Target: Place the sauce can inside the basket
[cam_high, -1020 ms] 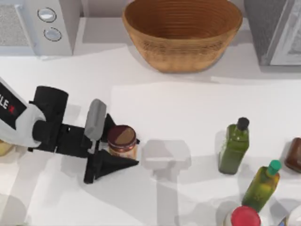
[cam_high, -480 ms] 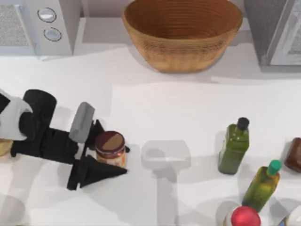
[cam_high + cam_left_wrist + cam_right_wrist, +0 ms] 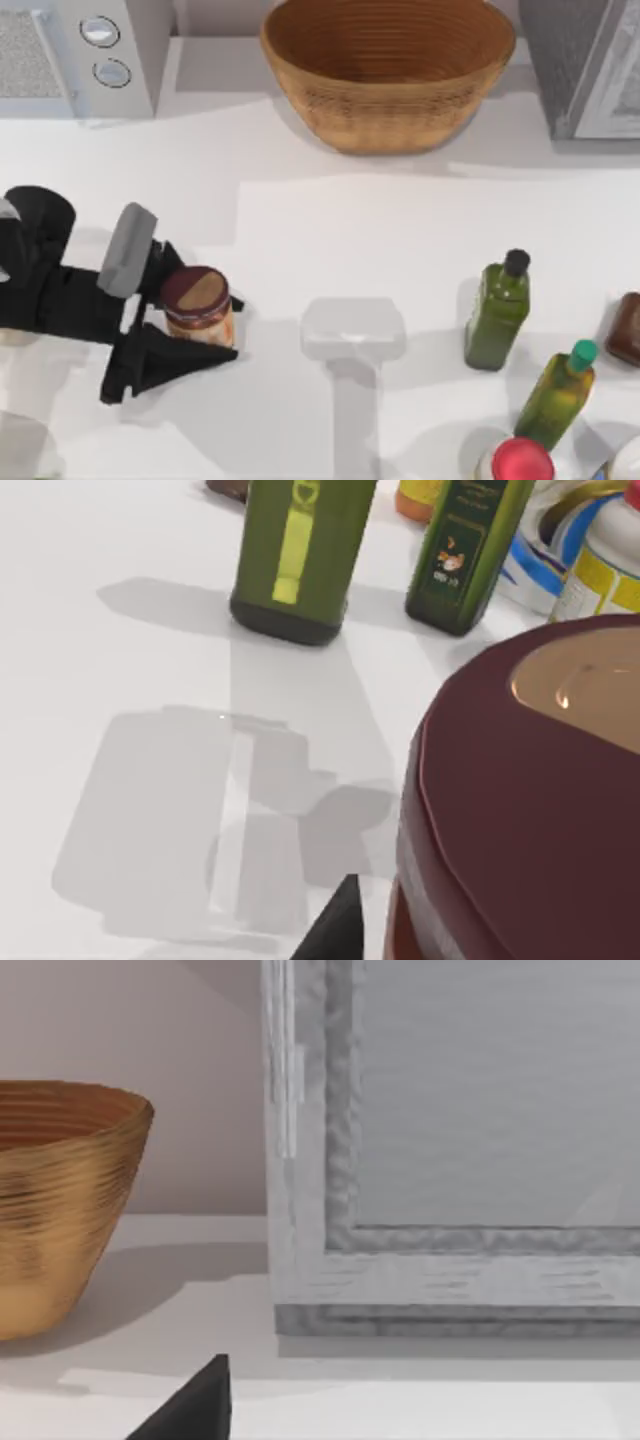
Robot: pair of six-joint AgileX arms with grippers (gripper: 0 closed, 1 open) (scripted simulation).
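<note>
Now left pincer (image 3: pixel 195 318) clenched on sauce can (image 3: pixel 197 303) near table's left edge; basket (image 3: pixel 388 72) well apart, bare tabletop between.

top view looks down at a slant; right wrist view shares its basket (image 3: pixel 388 72) (image 3: pixel 60 1200).

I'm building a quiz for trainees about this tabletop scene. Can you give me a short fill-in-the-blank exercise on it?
1. The sauce can sits between the fingers of the ____ gripper.
2. The basket at the table's far edge holds ____.
3. The sauce can stands on the top view's ____ side of the table.

Missing words: left; nothing; left
</note>
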